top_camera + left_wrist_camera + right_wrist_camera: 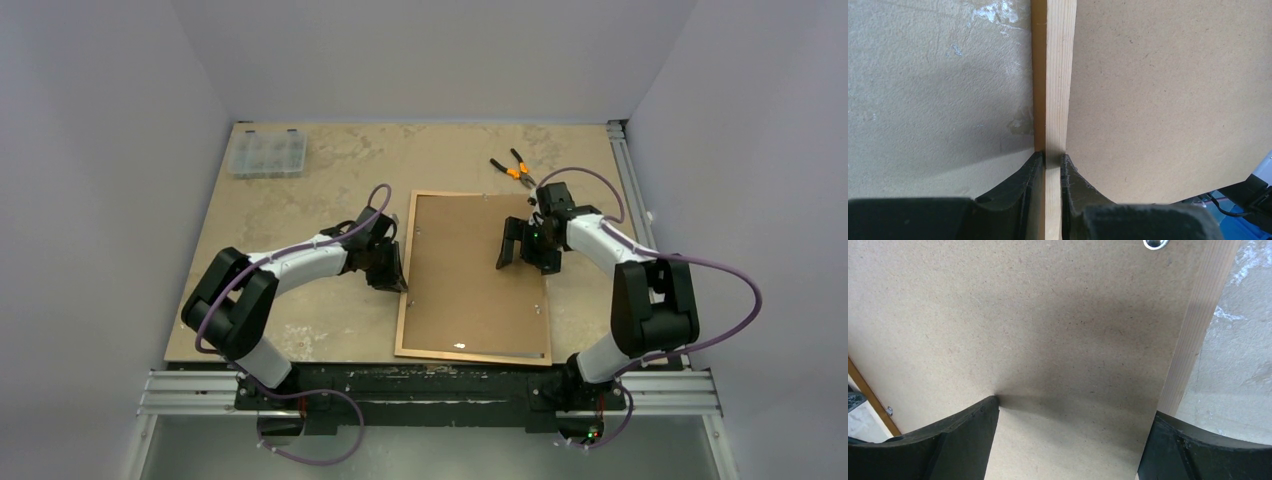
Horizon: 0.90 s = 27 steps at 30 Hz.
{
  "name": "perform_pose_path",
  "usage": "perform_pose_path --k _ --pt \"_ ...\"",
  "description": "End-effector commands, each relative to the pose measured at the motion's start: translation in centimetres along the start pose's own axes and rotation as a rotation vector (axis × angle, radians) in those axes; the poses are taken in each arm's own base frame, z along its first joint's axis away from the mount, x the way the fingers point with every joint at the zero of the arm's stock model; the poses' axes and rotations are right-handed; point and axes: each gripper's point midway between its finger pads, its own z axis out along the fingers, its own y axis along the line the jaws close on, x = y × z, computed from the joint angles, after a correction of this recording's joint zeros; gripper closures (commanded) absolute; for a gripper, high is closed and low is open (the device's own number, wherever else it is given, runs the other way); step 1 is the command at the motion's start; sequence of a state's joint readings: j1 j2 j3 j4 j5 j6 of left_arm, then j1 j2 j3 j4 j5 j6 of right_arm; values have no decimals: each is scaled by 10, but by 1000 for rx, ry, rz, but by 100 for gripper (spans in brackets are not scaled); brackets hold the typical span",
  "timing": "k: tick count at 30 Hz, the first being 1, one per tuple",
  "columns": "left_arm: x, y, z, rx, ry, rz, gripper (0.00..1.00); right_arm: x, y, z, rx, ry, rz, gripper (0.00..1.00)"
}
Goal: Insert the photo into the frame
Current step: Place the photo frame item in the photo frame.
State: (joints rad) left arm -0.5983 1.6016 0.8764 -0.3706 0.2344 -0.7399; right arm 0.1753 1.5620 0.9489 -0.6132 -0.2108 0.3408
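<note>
The frame (pixel 404 300) of light wood lies flat on the table with a brown hardboard backing panel (pixel 470 270) filling it. The photo is hidden. My left gripper (pixel 395 272) is shut on the frame's left moulding (pixel 1055 75), one finger on the table side and the other on the panel (pixel 1168 90) side. My right gripper (pixel 523 250) stands open low over the panel (pixel 1048 330) by its right edge. One of its fingers (pixel 968 440) is over the board, the other finger (pixel 1188 450) by the right moulding (pixel 1198 325), and nothing is between them.
Orange-handled pliers (pixel 515 168) lie behind the frame's far right corner. A clear compartment box (pixel 267 153) sits at the far left. A metal rail (pixel 625 170) runs along the table's right edge. A small metal tab (pixel 1155 243) sits on the panel near the moulding.
</note>
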Motion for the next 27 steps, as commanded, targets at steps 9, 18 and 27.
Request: perform_pose_path --k 9,18,27 --pt "3 22 12 -110 -5 20 90 -7 -13 -28 125 -62 -13 10" --pt "4 24 14 -116 -1 17 90 -15 -16 -43 161 -107 -18 10" --pt "4 23 13 -117 -2 18 90 -23 -8 -53 133 -144 -21 11"
